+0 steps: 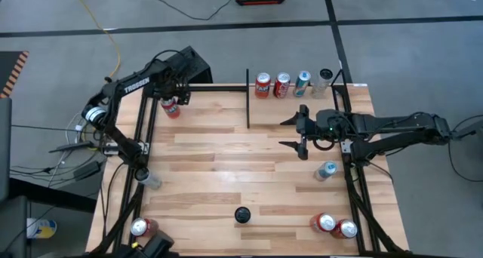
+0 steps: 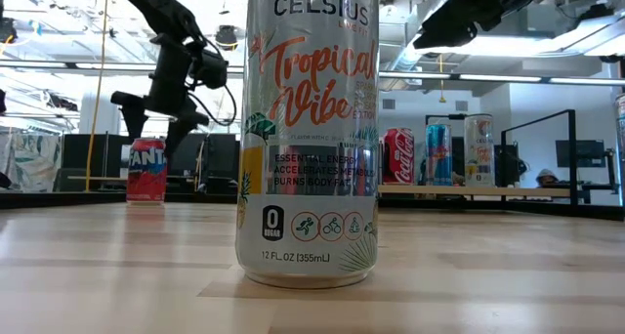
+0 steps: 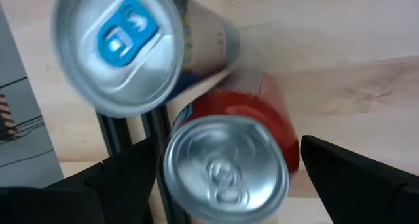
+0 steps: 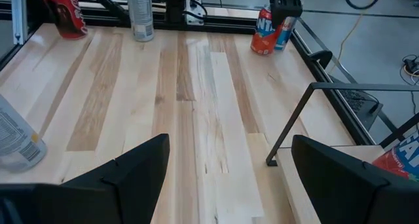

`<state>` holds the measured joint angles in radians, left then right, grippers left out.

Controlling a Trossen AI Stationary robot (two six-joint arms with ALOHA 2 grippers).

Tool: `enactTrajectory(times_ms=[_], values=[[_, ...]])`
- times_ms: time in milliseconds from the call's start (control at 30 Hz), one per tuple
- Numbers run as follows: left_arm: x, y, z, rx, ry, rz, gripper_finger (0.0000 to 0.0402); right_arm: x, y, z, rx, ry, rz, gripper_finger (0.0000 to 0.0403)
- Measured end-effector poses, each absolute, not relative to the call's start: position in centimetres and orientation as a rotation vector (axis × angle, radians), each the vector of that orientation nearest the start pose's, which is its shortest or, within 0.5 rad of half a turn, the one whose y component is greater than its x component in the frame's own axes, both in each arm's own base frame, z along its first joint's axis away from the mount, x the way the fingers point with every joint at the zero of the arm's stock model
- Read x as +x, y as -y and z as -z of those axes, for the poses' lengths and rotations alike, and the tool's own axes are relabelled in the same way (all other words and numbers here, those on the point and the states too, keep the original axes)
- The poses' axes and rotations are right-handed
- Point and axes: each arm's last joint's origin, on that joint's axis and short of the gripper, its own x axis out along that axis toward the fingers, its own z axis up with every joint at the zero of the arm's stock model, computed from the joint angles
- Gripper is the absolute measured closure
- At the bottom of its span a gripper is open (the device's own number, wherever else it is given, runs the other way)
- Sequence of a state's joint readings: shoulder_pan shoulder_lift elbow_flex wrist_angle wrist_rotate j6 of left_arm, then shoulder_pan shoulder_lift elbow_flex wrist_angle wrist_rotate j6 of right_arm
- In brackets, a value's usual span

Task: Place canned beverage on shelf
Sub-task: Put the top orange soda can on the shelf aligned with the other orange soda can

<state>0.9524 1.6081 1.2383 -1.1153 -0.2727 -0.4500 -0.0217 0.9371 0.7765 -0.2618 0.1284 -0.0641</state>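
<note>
Left gripper (image 1: 173, 101) sits over the Fanta can (image 1: 171, 107) at the far left of the table (image 1: 219, 175), well left of the divider bar (image 1: 247, 99); fingers spread wide either side of the can, not closed on it. In the left wrist view the Fanta can (image 3: 229, 165) stands between the two dark fingers (image 3: 118, 185) with gaps on both sides, and a second can with a blue tab (image 3: 124, 47) shows just beside it. Low view shows the Fanta can (image 2: 146, 170) upright on the wood under the left gripper (image 2: 156, 119). Right gripper (image 1: 296, 133) hovers right of the divider bar, just in front of the shelf (image 1: 302, 111), jaws wide, nothing in them. Four cans (image 1: 293, 84) stand in a row at the shelf's far edge, right of the divider. Celsius can (image 2: 308, 129) upright close to the low camera. More cans right of the divider: one pale can (image 1: 327, 170) near the right frame, two red cans (image 1: 334, 225) at the near right corner. One can (image 1: 140, 228) at the near left corner.
</note>
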Motion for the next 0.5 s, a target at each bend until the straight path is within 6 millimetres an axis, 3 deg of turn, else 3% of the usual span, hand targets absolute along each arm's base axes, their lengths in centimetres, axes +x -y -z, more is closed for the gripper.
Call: enactTrajectory(times_ms=[300,500], values=[[16.37,-24.28,-23.52,-0.832,-1.254,-1.299,0.005,20.3,0.82,-29.68,-0.082,-0.426,0.136,0.0058],[16.36,-24.25,-23.56,-0.822,-1.264,-1.285,0.0099,20.33,0.82,-29.75,-0.082,-0.418,0.136,0.0058]])
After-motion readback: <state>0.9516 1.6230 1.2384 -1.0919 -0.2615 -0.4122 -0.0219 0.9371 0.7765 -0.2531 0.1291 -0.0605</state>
